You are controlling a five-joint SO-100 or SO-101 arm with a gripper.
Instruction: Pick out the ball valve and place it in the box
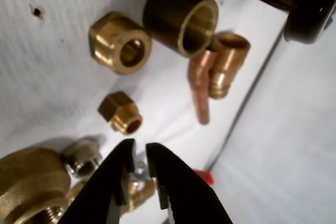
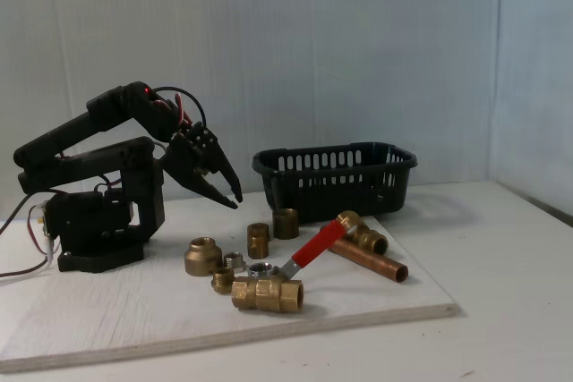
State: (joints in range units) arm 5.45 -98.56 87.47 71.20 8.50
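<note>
Soft, even, cool light in the fixed view, faint shadows under the box (image 2: 336, 178); wrist view blurry, gripper (image 1: 140, 150) out of focus, glare on brass sleeve (image 1: 181, 19) above it.

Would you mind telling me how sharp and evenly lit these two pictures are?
Wrist view: soft throughout, the gripper and the big brass fitting at the bottom left most blurred, with bright glare on the brass sleeve. Fixed view: sharper, evenly and softly lit; the ball valve and basket read clearly and cast only faint shadows on the white board.
</note>
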